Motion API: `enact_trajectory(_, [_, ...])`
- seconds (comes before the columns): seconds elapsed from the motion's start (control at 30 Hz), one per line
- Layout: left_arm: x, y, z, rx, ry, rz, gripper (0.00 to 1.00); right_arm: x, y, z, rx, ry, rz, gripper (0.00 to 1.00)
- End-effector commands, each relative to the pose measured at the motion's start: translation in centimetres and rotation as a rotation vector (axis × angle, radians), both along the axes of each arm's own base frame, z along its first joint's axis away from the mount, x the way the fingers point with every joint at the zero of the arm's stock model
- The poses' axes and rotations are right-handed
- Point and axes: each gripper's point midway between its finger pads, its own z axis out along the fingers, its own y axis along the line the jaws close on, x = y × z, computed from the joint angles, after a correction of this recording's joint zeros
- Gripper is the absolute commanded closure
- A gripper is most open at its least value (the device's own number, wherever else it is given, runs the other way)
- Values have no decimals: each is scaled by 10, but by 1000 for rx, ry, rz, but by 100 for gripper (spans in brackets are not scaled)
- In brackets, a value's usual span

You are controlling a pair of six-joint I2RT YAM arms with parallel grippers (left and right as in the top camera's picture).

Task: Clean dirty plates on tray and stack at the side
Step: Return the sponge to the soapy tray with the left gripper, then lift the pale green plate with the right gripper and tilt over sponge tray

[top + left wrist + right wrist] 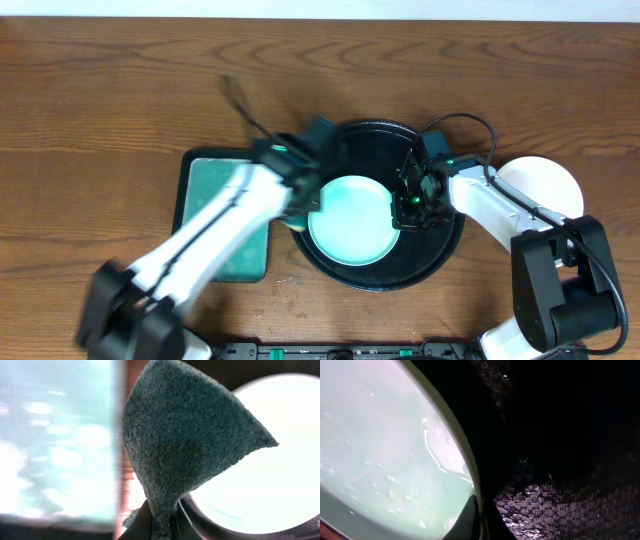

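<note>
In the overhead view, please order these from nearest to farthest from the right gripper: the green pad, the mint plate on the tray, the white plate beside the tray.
1. Mint plate, on the tray; the right gripper sits at its right rim.
2. White plate, on the table right of the tray.
3. Green pad, left of the tray, on the far side.

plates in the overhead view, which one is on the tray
The pale-mint plate, lying in the middle of the black tray. The other plate, plain white, sits on the wooden table to the tray's right.
</note>
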Motion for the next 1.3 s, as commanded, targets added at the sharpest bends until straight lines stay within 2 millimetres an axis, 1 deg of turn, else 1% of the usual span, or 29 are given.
enact_trajectory(0.0, [13, 50, 14, 73, -47, 77, 93, 5, -16, -5, -93, -21, -11, 99])
enact_trajectory(0.03, [13, 63, 9, 82, -32, 103, 93, 6, -16, -5, -93, -24, -11, 99])
enact_trajectory(0.07, [11, 79, 1, 94, -3, 150, 93, 7, -16, -5, -93, -29, -11, 99])
enact_trajectory(0.17, [2, 106, -24, 114, 59, 229, 93, 12, -19, -6, -113, -49, -15, 99])
enact_trajectory(0.2, [-2, 111, -34, 104, 79, 248, 92, 14, -22, -7, -132, -61, -19, 99])
enact_trajectory(0.27, [-5, 113, -52, 47, 105, 251, 93, 19, -26, -7, -161, -82, -28, 98])
enact_trajectory(0.3, [-5, 113, -58, 20, 112, 249, 91, 20, -26, -7, -161, -88, -28, 94])
enact_trajectory(0.33, [-6, 114, -61, 2, 116, 252, 86, 21, -26, -7, -158, -92, -29, 88])
enact_trajectory(0.37, [-6, 117, -61, -1, 119, 264, 79, 22, -25, -7, -155, -95, -29, 82])
enact_trajectory(0.4, [-6, 119, -60, -2, 119, 274, 76, 23, -25, -7, -154, -98, -29, 79])
enact_trajectory(0.47, [-7, 124, -54, -8, 117, 290, 74, 25, -24, -7, -151, -108, -29, 76])
enact_trajectory(0.5, [-7, 123, -50, -20, 114, 281, 73, 27, -24, -7, -148, -115, -30, 79])
enact_trajectory(0.57, [-5, 117, -38, -67, 96, 250, 69, 28, -19, -6, -123, -119, -29, 98])
enact_trajectory(0.63, [-5, 113, -22, -100, 65, 240, 59, 28, -7, 0, -61, -117, -22, 99])
enact_trajectory(0.73, [-8, 110, 5, -135, -7, 229, 43, 29, 4, 16, -27, -130, -4, 99])
enact_trajectory(0.83, [-15, 110, 29, -157, -86, 223, 39, 37, 18, 42, -7, -181, 27, 99])
enact_trajectory(0.93, [-25, 111, 47, -171, -145, 219, 39, 49, 36, 77, 28, -262, 52, 99])
enact_trajectory(1.0, [-31, 112, 56, -177, -174, 217, 39, 58, 54, 105, 63, -339, 81, 99])
enact_trajectory(1.03, [-33, 112, 60, -181, -188, 216, 35, 63, 64, 118, 79, -381, 98, 99])
enact_trajectory(1.07, [-35, 113, 63, -183, -201, 215, 28, 69, 75, 130, 91, -425, 116, 99])
enact_trajectory(1.1, [-36, 113, 66, -186, -214, 214, 26, 75, 87, 144, 100, -481, 137, 99])
enact_trajectory(1.17, [-37, 113, 70, -190, -231, 213, 21, 88, 109, 162, 100, -600, 163, 99])
enact_trajectory(1.2, [-37, 113, 70, -191, -235, 212, 16, 93, 118, 169, 102, -653, 171, 99])
enact_trajectory(1.27, [-37, 113, 71, -192, -237, 212, 16, 101, 139, 181, 96, -764, 183, 99])
